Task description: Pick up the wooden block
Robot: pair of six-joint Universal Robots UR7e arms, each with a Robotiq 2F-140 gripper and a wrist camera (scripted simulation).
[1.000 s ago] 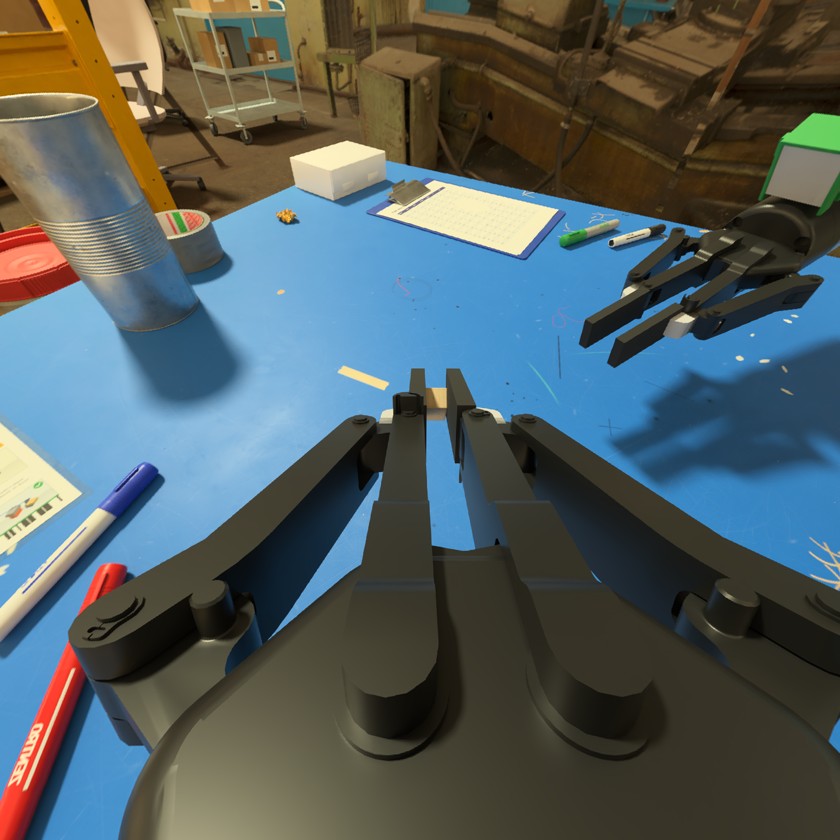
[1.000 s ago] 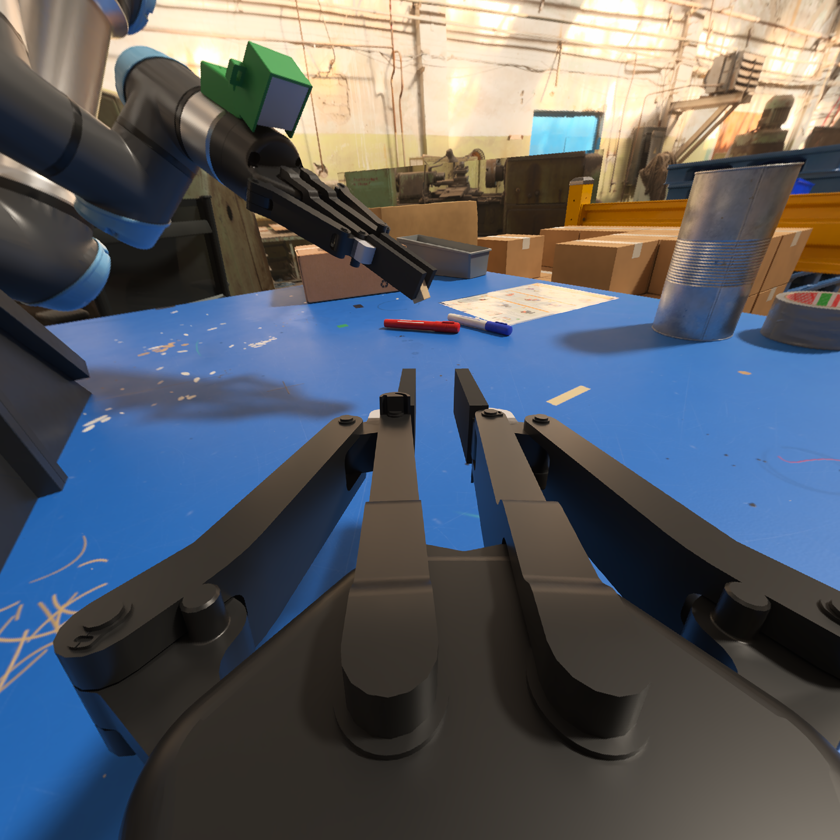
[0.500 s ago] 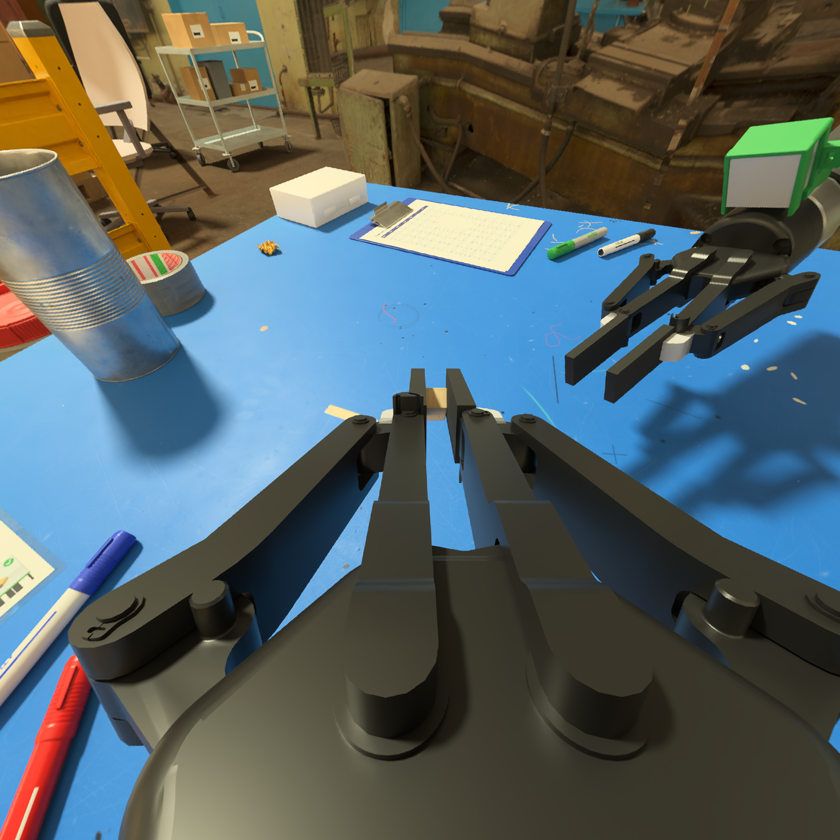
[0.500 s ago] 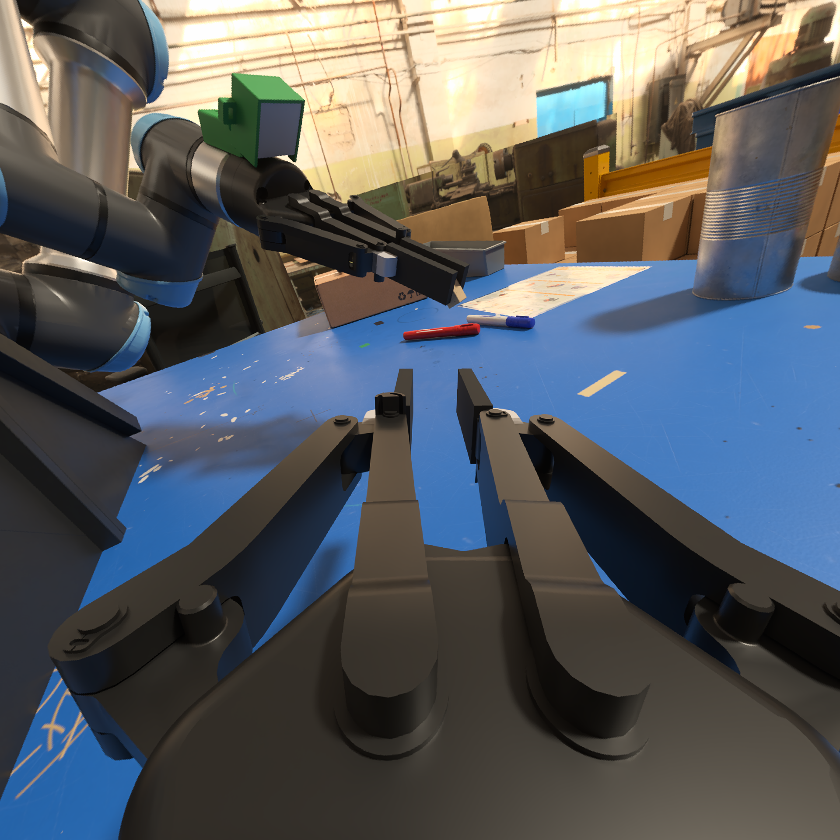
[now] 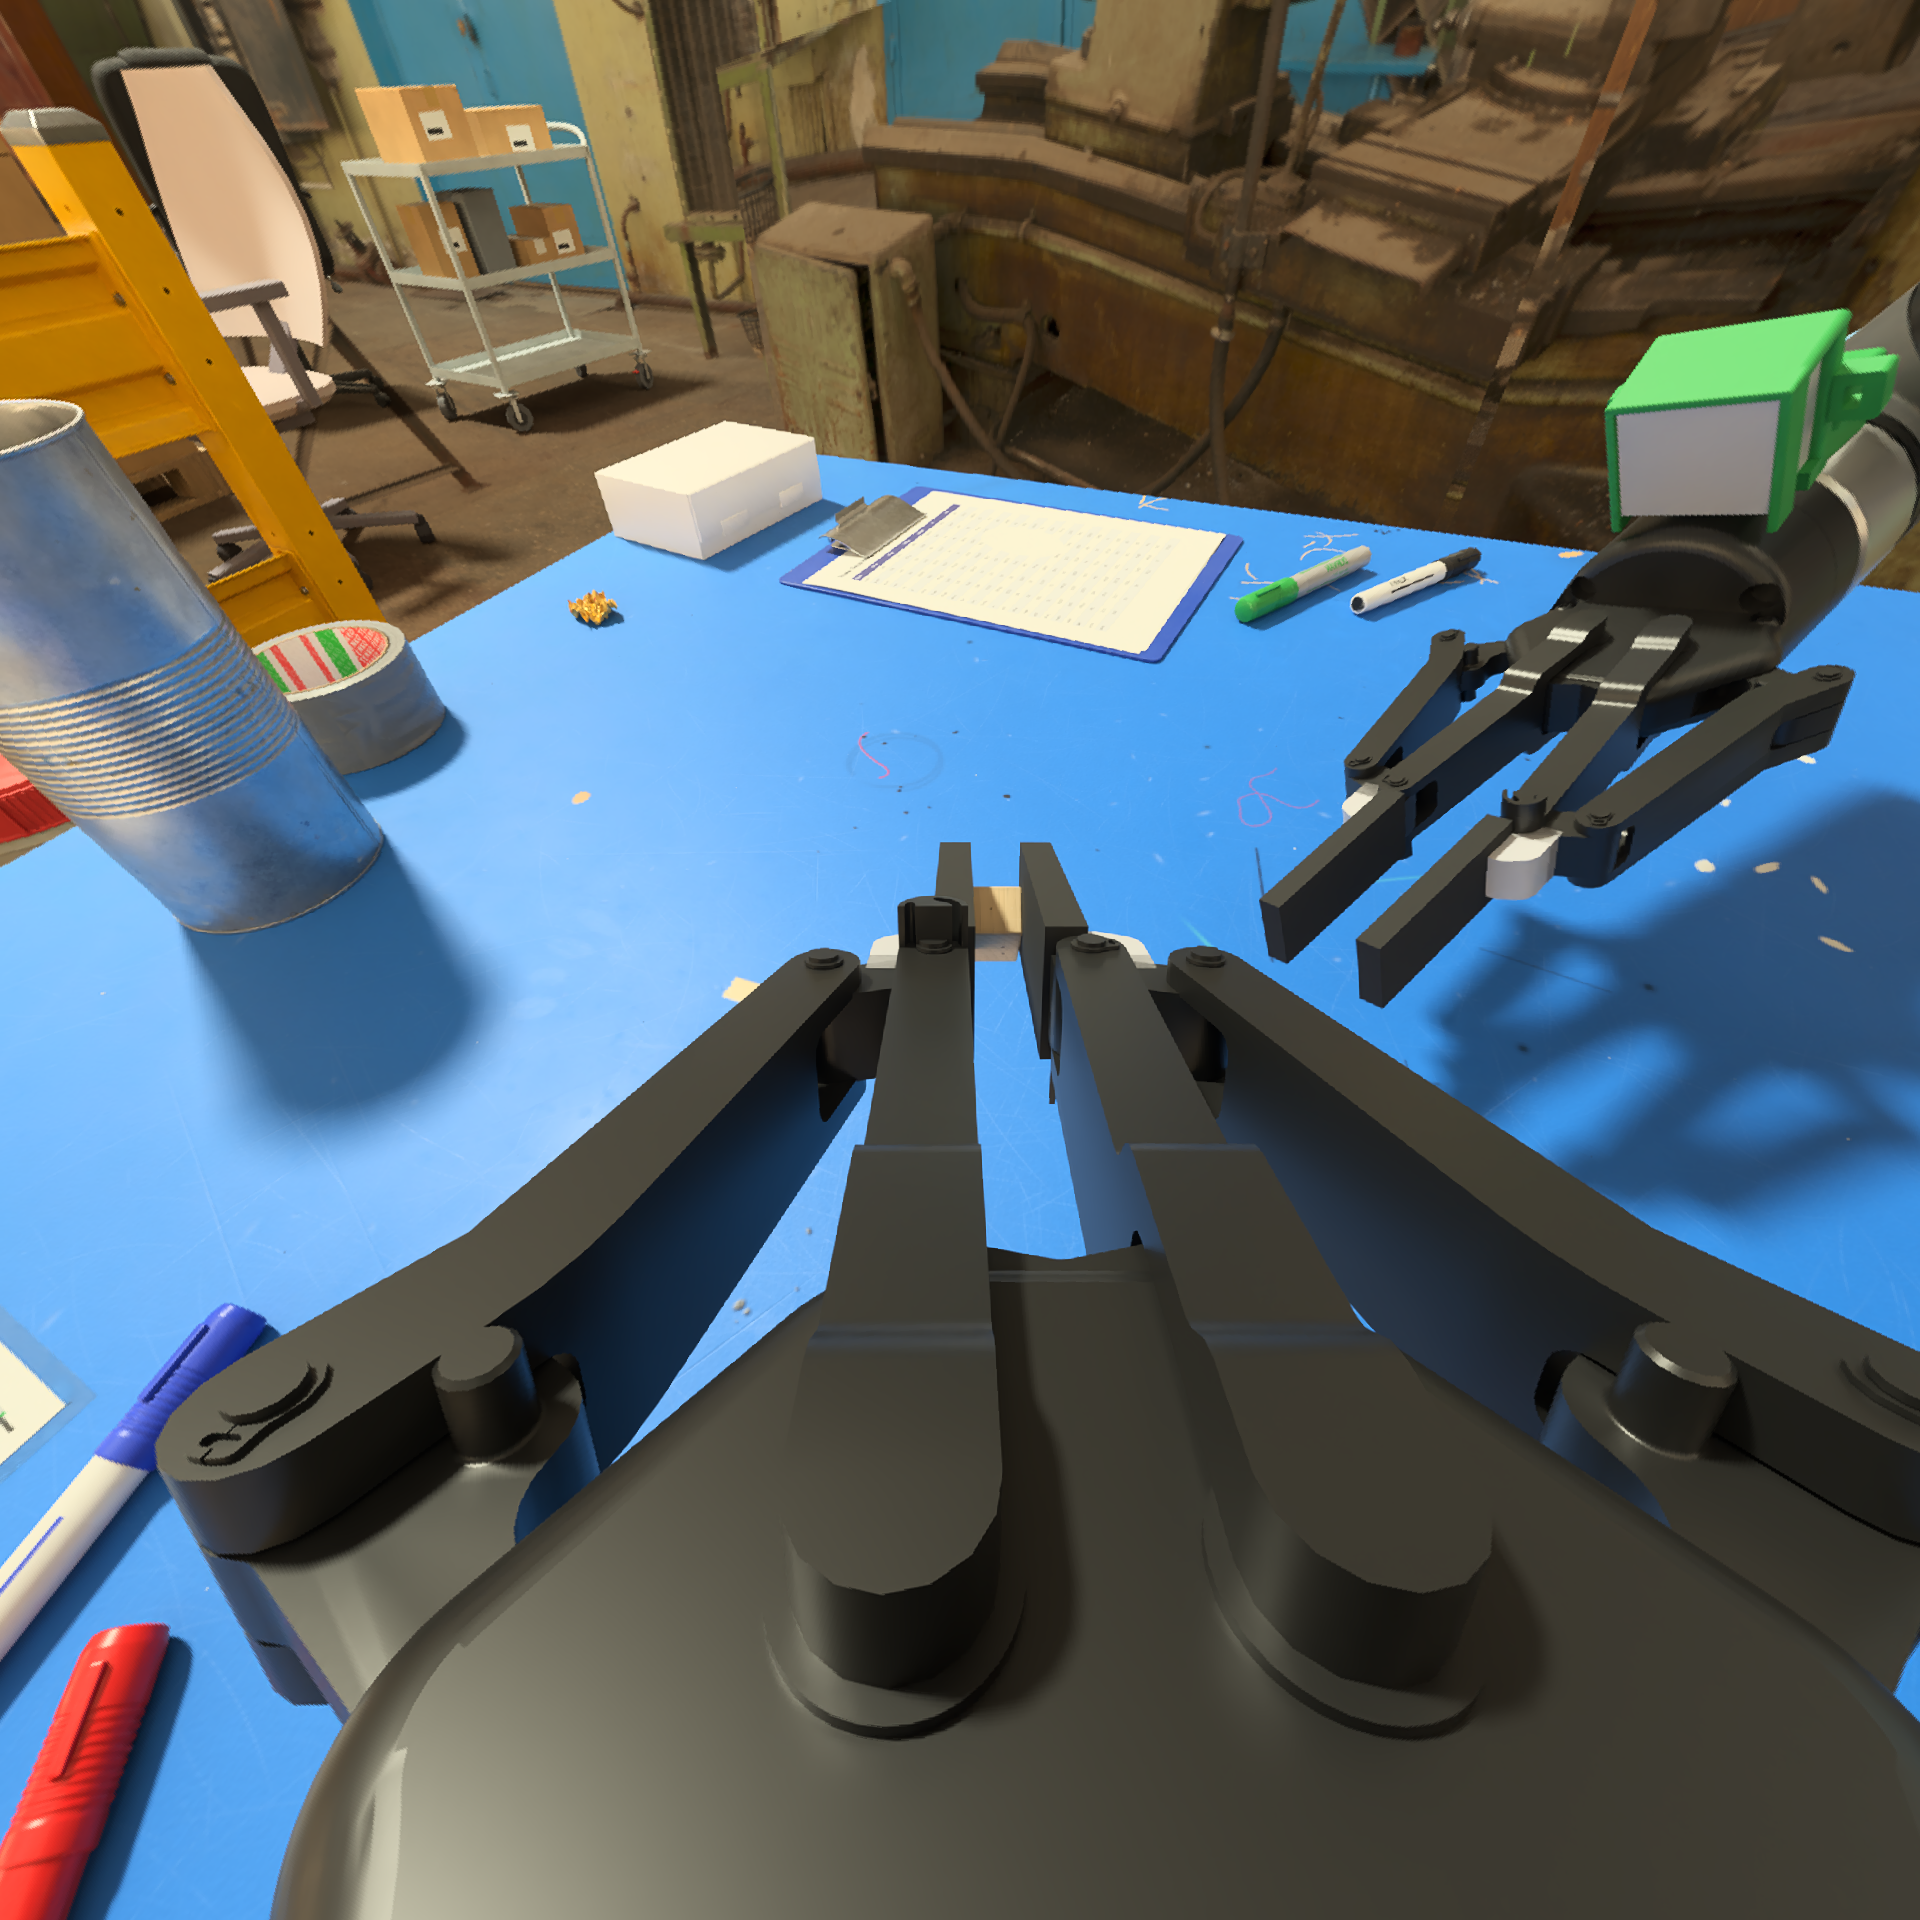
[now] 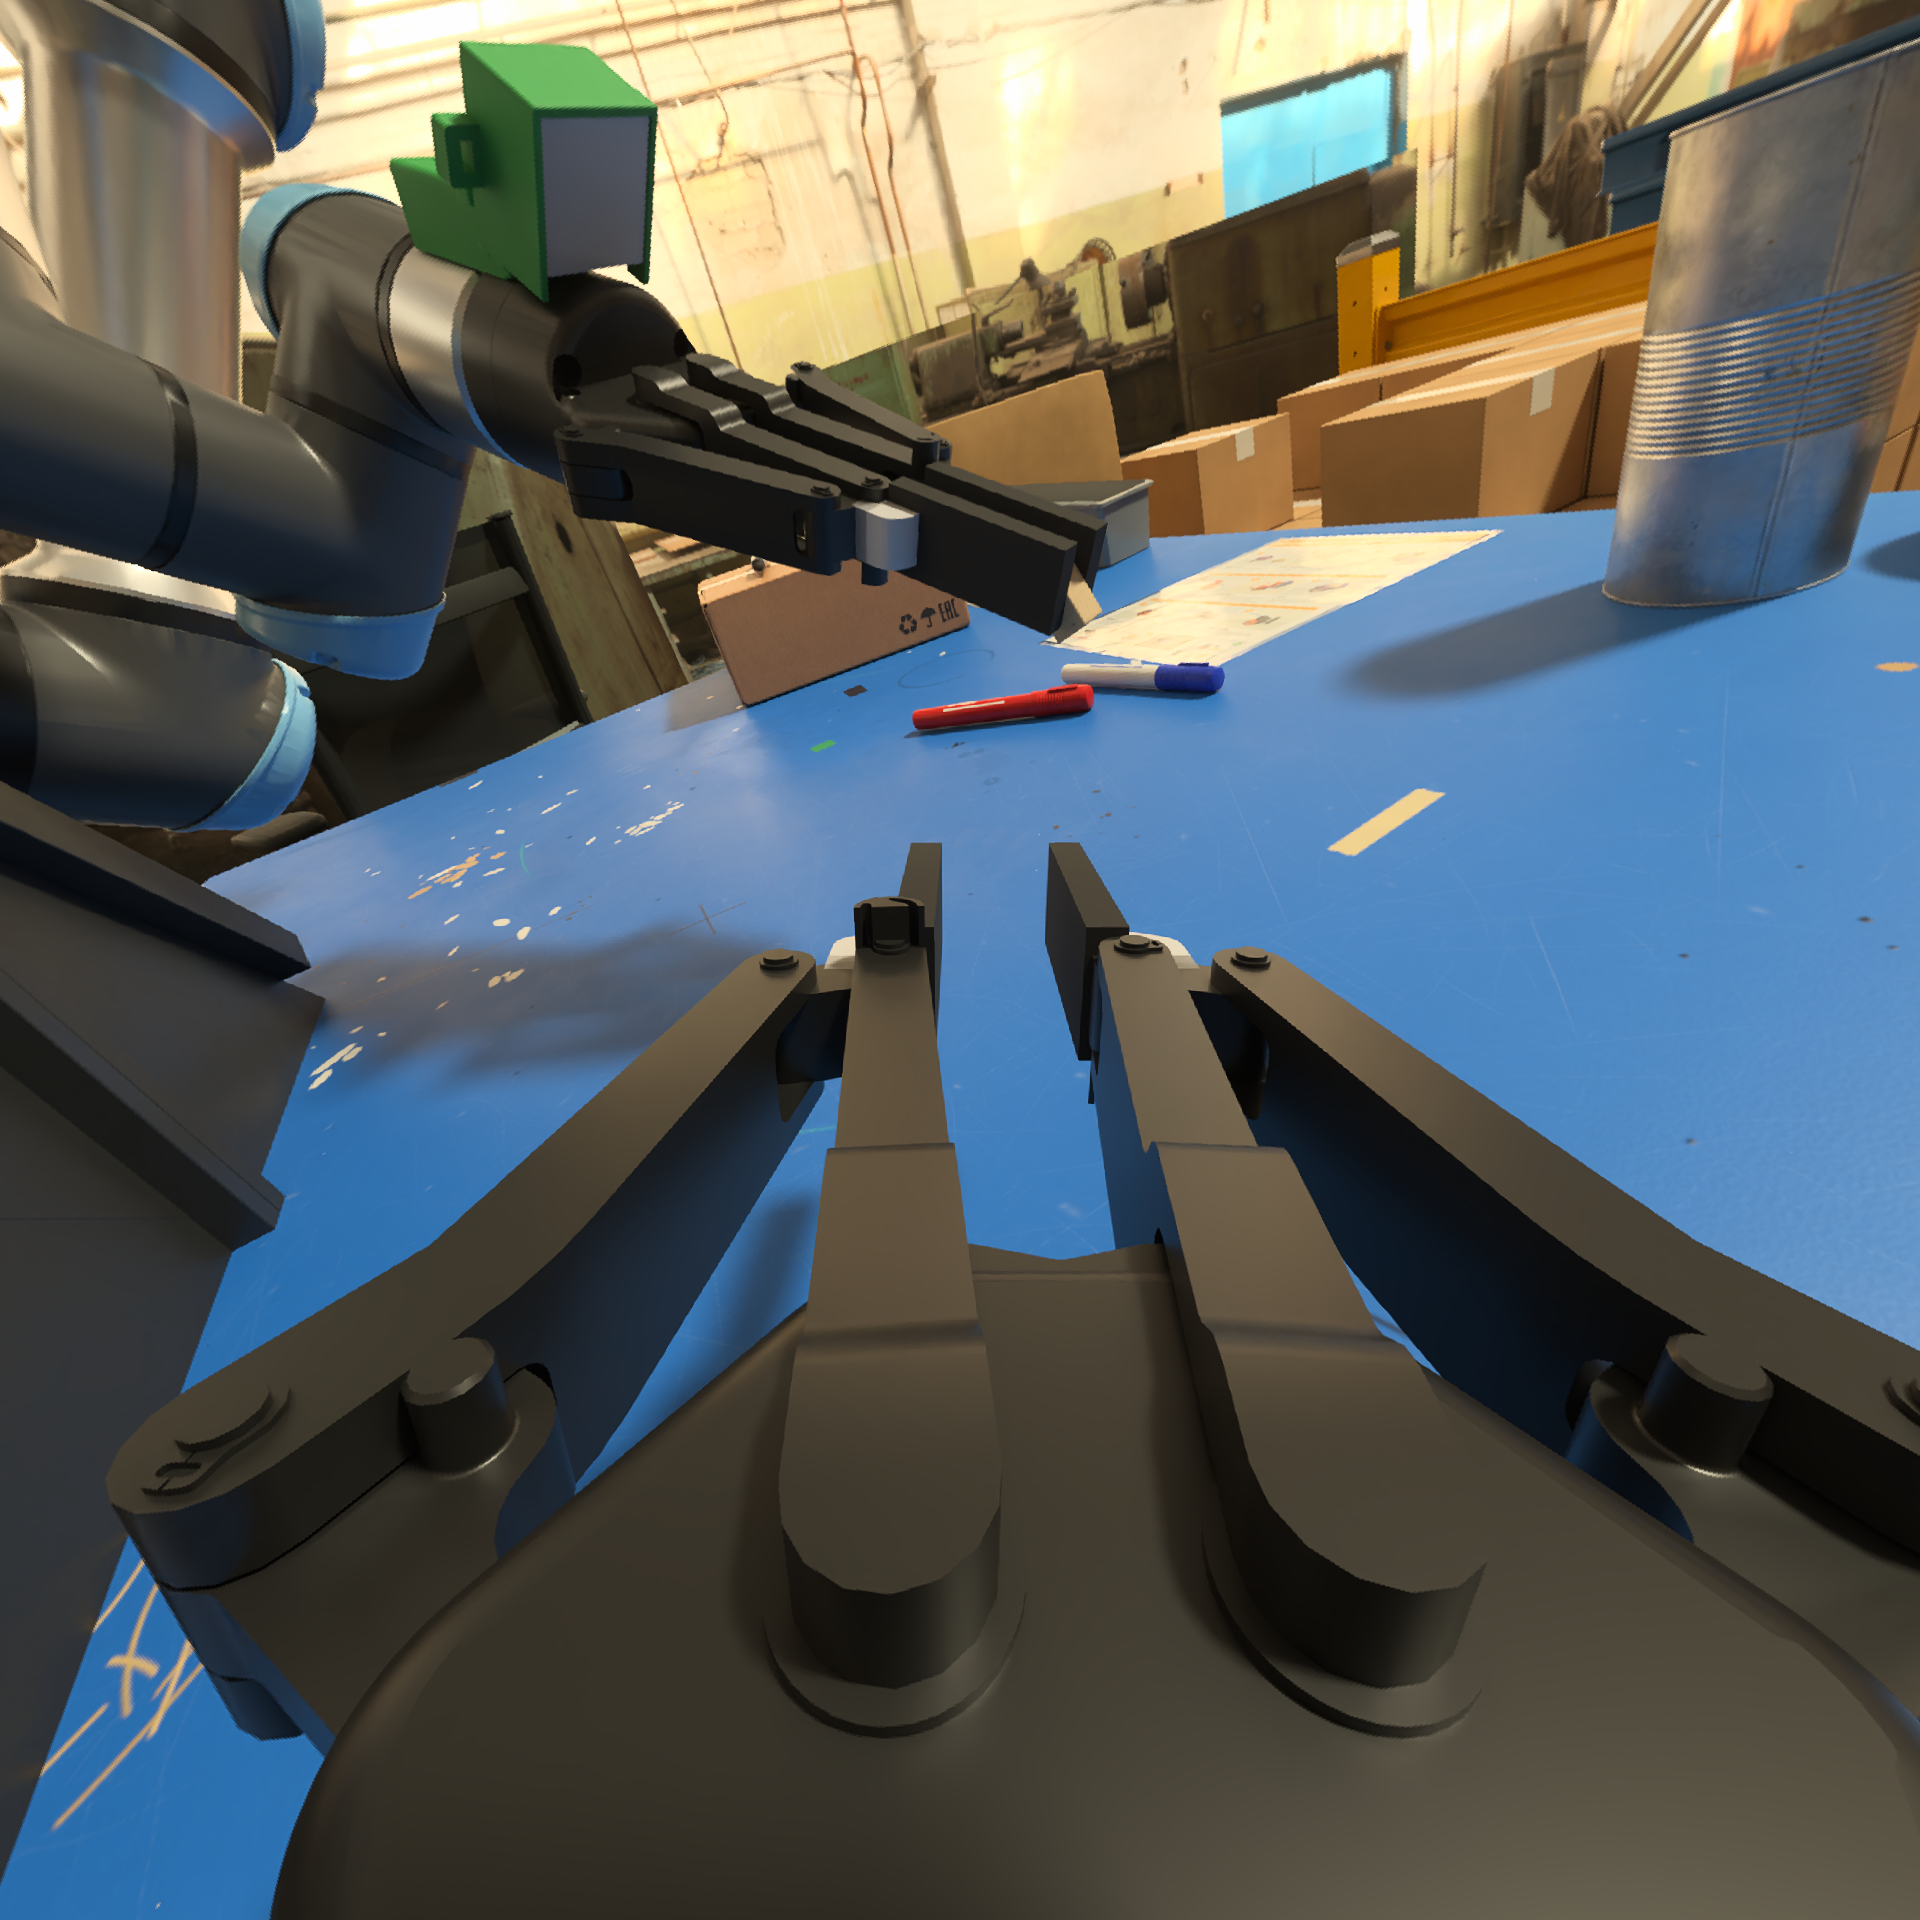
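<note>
Left end effector (image 5: 997, 883): clamped on the wooden block (image 5: 997, 910), up off the blue counter (image 5: 644, 935).
Block axis: too hidden between the fingers to tell.
Right end effector (image 6: 992, 883): fingers apart, holding nothing.
Count: one block, four markers, one metal can (image 5: 156, 707).

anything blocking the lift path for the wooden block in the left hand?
Nothing visible. The left hand is shut on the small tan wooden block, clear above the blue table. The open right hand hangs off to the side.
</note>
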